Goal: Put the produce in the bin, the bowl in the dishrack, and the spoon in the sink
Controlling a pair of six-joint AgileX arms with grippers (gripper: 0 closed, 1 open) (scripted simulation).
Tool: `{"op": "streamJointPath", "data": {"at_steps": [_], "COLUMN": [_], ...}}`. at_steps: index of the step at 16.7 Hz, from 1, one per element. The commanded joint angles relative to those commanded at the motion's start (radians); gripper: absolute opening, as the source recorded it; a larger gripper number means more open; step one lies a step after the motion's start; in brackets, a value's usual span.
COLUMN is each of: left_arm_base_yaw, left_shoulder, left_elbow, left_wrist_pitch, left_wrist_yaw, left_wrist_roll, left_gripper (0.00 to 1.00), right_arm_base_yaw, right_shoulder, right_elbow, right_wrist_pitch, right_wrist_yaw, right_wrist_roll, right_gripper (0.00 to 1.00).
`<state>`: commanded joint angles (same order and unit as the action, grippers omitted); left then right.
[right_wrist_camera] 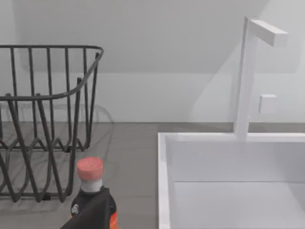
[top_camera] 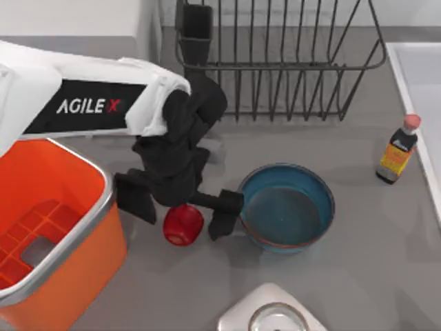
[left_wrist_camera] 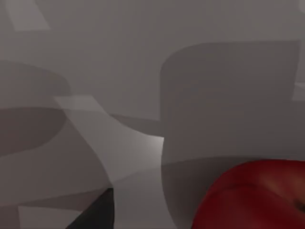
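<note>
- Currently, the left end effector (top_camera: 180,208) sits low over the grey worktop (top_camera: 358,276), fingers spread wide and released, one finger on each side of the small glossy rounded red produce (top_camera: 183,224); this straddling pose suits a side pinch before closing.
- The produce rests on the worktop between the large bright orange plastic bin with a silver rim (top_camera: 103,207) and the round deep blue-teal bowl with a reddish-brown rim (top_camera: 286,207), near both; judged, the short carry to the bin explains working it first.
- In the left wrist view the produce (left_wrist_camera: 257,195) shows a smooth, dark red, shiny skin with a rounded shoulder; it appears firm and likely to roll if nudged.
- The bowl stands upright and empty, in front of the dark grey wire dishrack (top_camera: 289,62).
- The pale white rectangular sink (right_wrist_camera: 228,181) lies at the worktop's right, beside a small dark bottle with a pink cap (top_camera: 398,150).
</note>
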<state>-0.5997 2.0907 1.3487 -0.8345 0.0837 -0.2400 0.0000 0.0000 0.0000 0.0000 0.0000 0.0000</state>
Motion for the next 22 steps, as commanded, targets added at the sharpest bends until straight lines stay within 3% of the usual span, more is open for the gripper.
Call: {"op": "streamJointPath", "data": {"at_steps": [1,14,22], "left_arm_base_yaw": [0.000,0.000,0.000], "left_shoulder": [0.000,0.000,0.000], "left_elbow": [0.000,0.000,0.000], "left_wrist_pitch": [0.000,0.000,0.000], "left_wrist_yaw": [0.000,0.000,0.000], "left_wrist_roll": [0.000,0.000,0.000], "left_gripper": [1.00,0.02,0.00], "right_arm_base_yaw": [0.000,0.000,0.000], "right_shoulder": [0.000,0.000,0.000], "right_elbow": [0.000,0.000,0.000], "right_wrist_pitch": [0.000,0.000,0.000], "right_wrist_yaw": [0.000,0.000,0.000], "right_wrist_roll": [0.000,0.000,0.000], "right_gripper": [1.00,1.00,1.00]}}
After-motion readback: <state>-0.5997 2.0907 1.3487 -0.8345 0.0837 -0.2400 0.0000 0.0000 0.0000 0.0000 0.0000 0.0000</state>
